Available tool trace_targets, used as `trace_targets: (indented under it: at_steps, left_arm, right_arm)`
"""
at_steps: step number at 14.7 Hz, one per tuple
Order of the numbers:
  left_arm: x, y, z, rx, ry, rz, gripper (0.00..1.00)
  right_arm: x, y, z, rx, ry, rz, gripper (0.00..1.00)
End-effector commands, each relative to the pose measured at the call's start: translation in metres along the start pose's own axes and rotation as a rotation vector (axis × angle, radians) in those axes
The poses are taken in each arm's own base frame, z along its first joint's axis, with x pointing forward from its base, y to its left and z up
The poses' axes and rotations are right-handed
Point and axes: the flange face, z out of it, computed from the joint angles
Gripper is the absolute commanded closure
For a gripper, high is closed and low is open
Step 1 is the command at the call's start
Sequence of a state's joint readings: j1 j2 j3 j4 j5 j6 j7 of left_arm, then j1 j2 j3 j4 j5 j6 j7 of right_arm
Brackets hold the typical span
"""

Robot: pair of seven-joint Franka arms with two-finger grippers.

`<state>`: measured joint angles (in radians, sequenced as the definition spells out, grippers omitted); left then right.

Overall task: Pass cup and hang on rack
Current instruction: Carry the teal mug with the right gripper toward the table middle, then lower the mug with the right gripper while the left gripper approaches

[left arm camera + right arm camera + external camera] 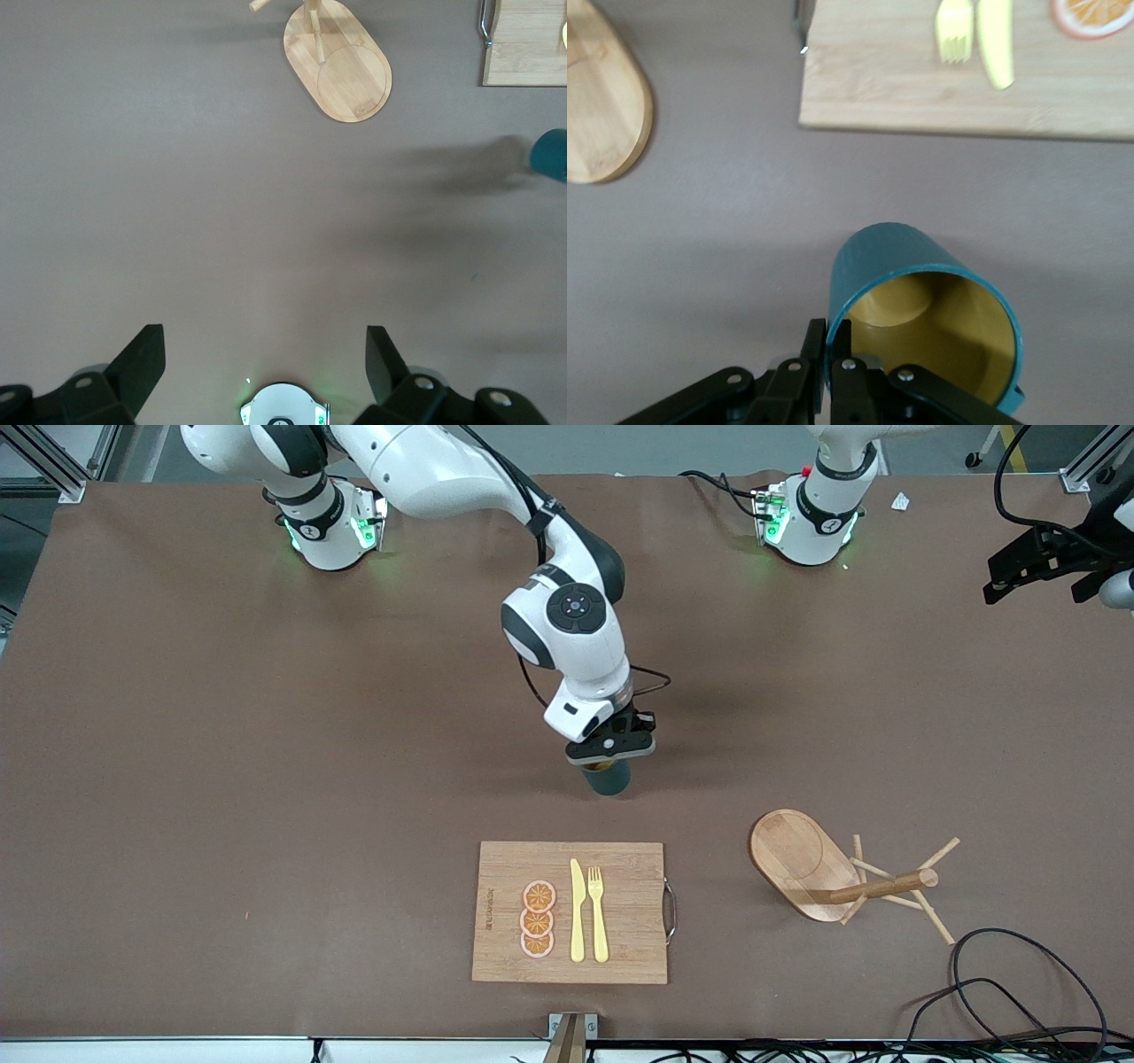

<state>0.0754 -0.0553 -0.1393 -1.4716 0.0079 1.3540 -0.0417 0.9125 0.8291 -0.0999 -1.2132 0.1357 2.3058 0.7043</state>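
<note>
Three cameras: one high overview facing the arms, and one on each wrist looking down past its own fingers.

The front view takes in the whole brown table (221,779) from above. The left wrist camera sits high, its spread black fingers (137,363) framing bare table, with the light wooden oval-based rack (341,75) well ahead of them. The right wrist camera is close in, its pinched fingers (816,354) on the rim of the smooth teal cup (921,310). All three views share the rack, the cup and the rectangular wooden cutting board (620,948).
</note>
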Motion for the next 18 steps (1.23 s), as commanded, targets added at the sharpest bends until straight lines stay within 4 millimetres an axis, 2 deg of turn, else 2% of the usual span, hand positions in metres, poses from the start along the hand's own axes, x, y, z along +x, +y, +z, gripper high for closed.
trace_targets:
  at_steps: [1, 3, 5, 8, 9, 12, 13, 14, 15, 16, 17, 18]
  left_arm:
    - [0.002, 0.0, -0.005, 0.007, 0.006, -0.001, 0.0]
    - [0.002, 0.001, -0.005, 0.01, 0.006, -0.003, 0.0]
    - [0.002, 0.005, -0.005, 0.006, 0.006, -0.013, 0.0]
    - [0.008, 0.017, 0.004, 0.001, -0.007, -0.092, 0.0]
    - [0.009, 0.035, 0.007, 0.005, -0.013, -0.105, 0.0]
    - [0.023, 0.073, 0.026, 0.002, -0.022, -0.145, 0.0]
    - [0.029, 0.091, 0.033, 0.002, -0.012, -0.17, 0.0]
    - [0.032, 0.109, 0.041, 0.006, -0.013, -0.206, 0.0]
    - [0.034, 0.129, 0.049, 0.007, -0.02, -0.24, 0.0]
    - [0.038, 0.141, 0.058, 0.011, -0.023, -0.28, 0.0]
    - [0.043, 0.158, 0.069, 0.023, -0.021, -0.304, 0.0]
    - [0.045, 0.18, 0.081, 0.036, -0.015, -0.325, 0.0]
  right_arm:
    - [-0.011, -0.009, 0.02, 0.006, -0.015, 0.014, 0.92]
    - [-0.013, -0.006, 0.028, -0.003, -0.023, 0.009, 0.92]
    - [-0.011, -0.004, 0.027, -0.005, -0.023, 0.01, 0.88]
    - [0.0, -0.005, 0.008, 0.008, -0.012, 0.02, 0.85]
    - [0.001, -0.005, 0.004, 0.006, -0.016, 0.021, 0.82]
    - [0.025, 0.009, -0.022, 0.0, -0.004, 0.049, 0.71]
    - [0.032, 0.019, -0.024, -0.017, -0.01, 0.059, 0.69]
    - [0.045, 0.034, -0.034, -0.029, -0.011, 0.076, 0.65]
    - [0.062, 0.05, -0.058, -0.033, -0.001, 0.092, 0.58]
    - [0.08, 0.07, -0.081, -0.031, 0.008, 0.099, 0.57]
    - [0.103, 0.099, -0.108, -0.026, 0.021, 0.092, 0.56]
    - [0.118, 0.126, -0.126, -0.037, 0.013, 0.084, 0.52]
